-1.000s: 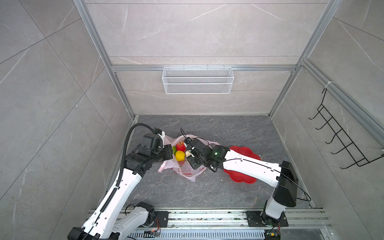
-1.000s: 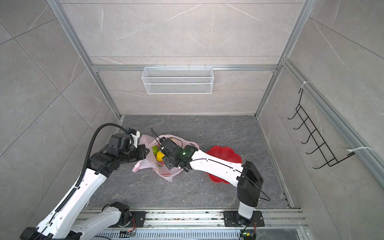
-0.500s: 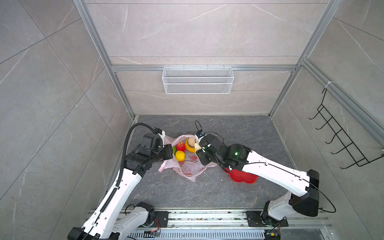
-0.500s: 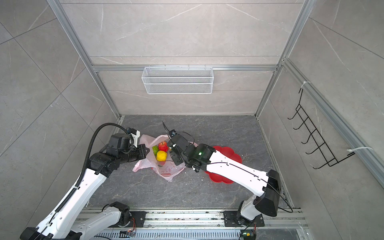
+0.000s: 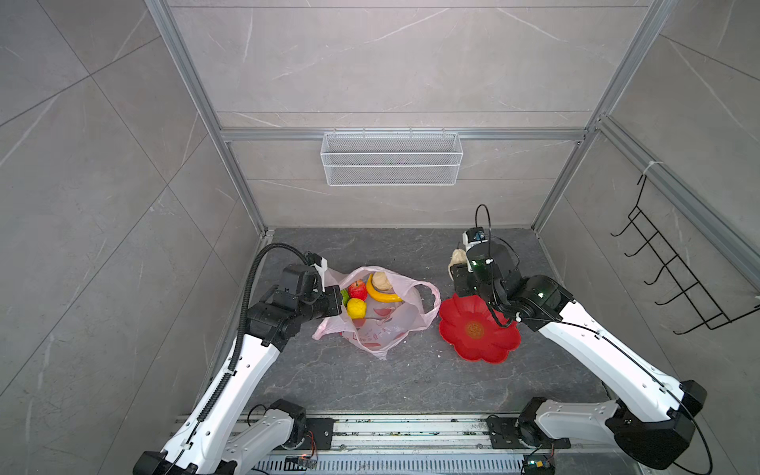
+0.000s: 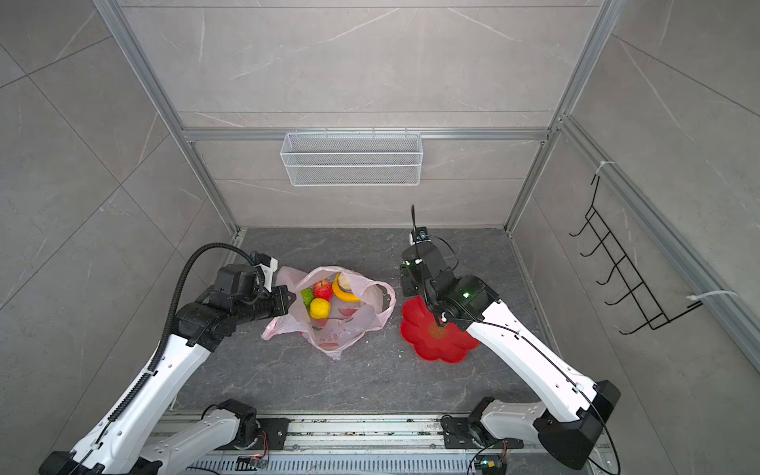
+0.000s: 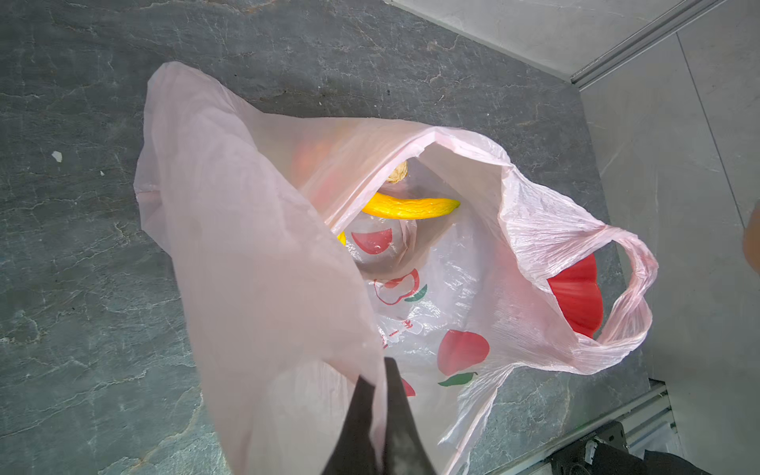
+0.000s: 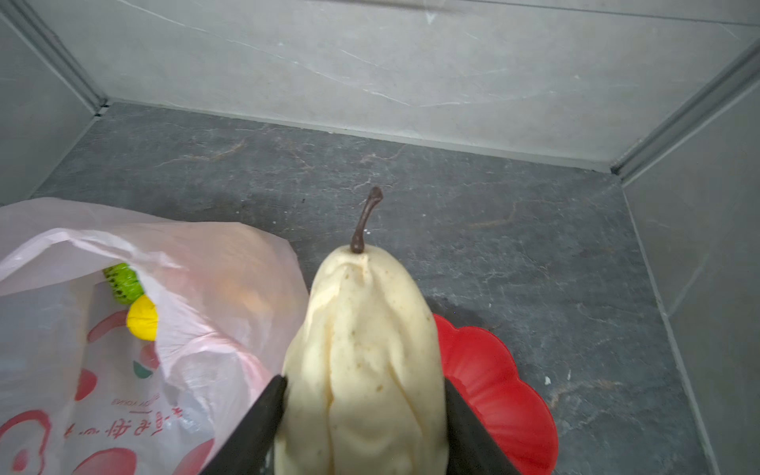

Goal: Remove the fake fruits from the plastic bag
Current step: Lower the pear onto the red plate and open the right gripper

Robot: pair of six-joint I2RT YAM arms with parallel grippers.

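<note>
My left gripper (image 7: 380,370) is clenched on the thin edge of the plastic bag (image 5: 386,329) at its left side and holds this edge up, so the mouth is open towards the top. The pale pink bag lies on the dark stone floor (image 5: 353,386), a little left of the middle.

Inside it I see a banana (image 5: 380,294) at the far side, with a beige lump (image 5: 381,281) just behind it. Beside them are a red apple (image 5: 358,290), a yellow round fruit (image 5: 356,308) and a green bumpy fruit (image 5: 344,295) close to the left gripper.

My right gripper (image 8: 364,384) grasps a fake pear (image 8: 362,329), beige with a brown stalk, one finger on each side of its body. The pear is outside the bag, to its right, at the far left edge of the red flower-shaped dish (image 5: 477,329).

The bag carries printed red fruit pictures and a line of red writing. I see it through the plastic from the back and I cannot read it.
</note>
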